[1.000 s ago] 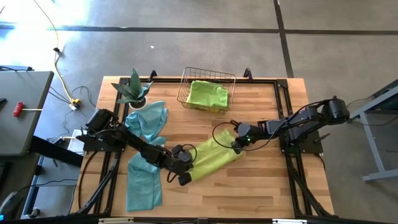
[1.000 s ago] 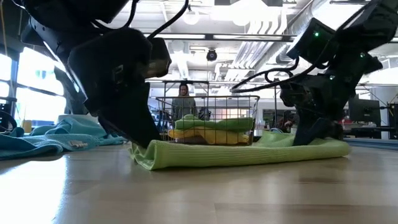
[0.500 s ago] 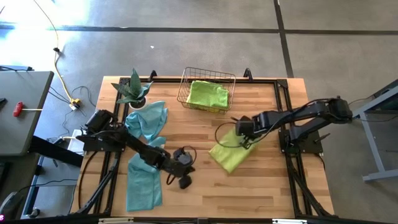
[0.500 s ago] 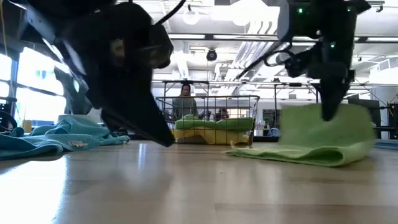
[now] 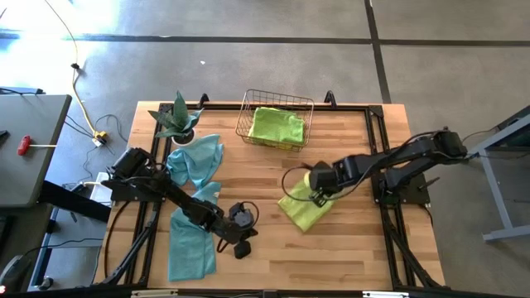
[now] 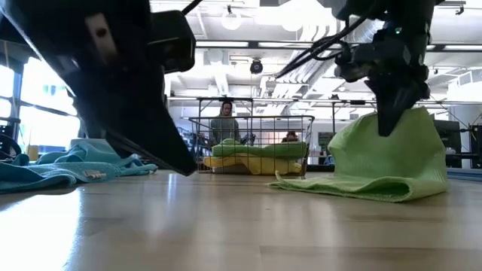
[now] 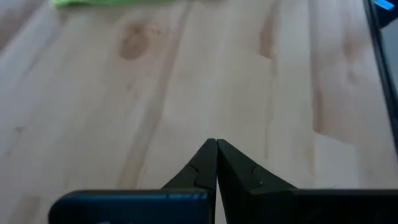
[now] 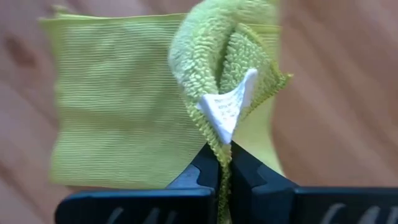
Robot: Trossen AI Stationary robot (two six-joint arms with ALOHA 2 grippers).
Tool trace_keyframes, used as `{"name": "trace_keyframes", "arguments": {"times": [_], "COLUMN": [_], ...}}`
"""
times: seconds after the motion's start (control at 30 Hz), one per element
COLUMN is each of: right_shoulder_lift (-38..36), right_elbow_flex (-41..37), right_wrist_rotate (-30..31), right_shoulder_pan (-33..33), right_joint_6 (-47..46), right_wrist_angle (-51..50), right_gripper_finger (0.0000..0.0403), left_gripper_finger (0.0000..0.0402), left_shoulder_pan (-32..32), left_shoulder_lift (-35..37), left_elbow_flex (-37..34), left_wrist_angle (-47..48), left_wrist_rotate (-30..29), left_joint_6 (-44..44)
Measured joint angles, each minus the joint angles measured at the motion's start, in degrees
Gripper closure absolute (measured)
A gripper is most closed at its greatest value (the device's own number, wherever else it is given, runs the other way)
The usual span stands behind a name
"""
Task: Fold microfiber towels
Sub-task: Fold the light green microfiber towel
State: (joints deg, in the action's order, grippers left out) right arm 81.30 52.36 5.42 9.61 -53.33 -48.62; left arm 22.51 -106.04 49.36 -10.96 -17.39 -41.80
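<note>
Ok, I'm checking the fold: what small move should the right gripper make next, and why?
Probably carry the pinched edge across and lower it. The right gripper is shut on the lime green towel, lifting one edge into a peak while the rest lies on the table, fold unfinished.

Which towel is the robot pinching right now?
The lime green towel in the middle of the table. The right gripper is shut on its edge, lifting it. The other green one sits in the wire basket, and the teal towels lie untouched.

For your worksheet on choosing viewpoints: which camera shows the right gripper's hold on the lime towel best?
The right wrist view: the fingers pinch the lime towel on its edge. The high view shows its position, the low view its lift; the left wrist only a sliver.
</note>
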Motion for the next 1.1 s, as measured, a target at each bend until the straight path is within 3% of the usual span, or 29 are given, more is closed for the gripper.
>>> {"name": "trace_keyframes", "arguments": {"times": [0.23,0.43,0.53,0.63,0.8,1.1], "right_shoulder_lift": [6.10,10.15,10.27,10.20,10.18,16.96], "right_elbow_flex": [0.00,0.05,1.94,6.53,14.60,16.52], "right_wrist_rotate": [-0.06,-0.39,-1.61,-1.50,4.07,4.64], "right_shoulder_pan": [6.67,7.82,7.82,7.82,7.82,7.78], "right_joint_6": [-5.18,-6.41,-6.32,-5.31,-5.82,-10.85], "right_wrist_angle": [12.91,22.70,21.32,13.78,2.18,2.73], "right_gripper_finger": [0.0403,0.0403,0.0403,0.0403,0.0403,0.0403], "left_gripper_finger": [0.0401,0.0401,0.0401,0.0401,0.0401,0.0401], "left_shoulder_pan": [0.34,0.45,0.49,0.39,0.27,0.68], "left_shoulder_lift": [-0.02,-0.02,-0.01,0.00,-0.02,0.00], "left_elbow_flex": [0.00,0.00,0.00,0.00,0.00,0.00], "left_wrist_angle": [-1.02,-1.60,-3.50,-5.16,-5.72,-5.70], "left_wrist_rotate": [-1.69,-3.43,-5.33,-7.23,-9.83,-13.34], "left_joint_6": [1.49,3.70,5.29,7.21,8.59,8.06]}}
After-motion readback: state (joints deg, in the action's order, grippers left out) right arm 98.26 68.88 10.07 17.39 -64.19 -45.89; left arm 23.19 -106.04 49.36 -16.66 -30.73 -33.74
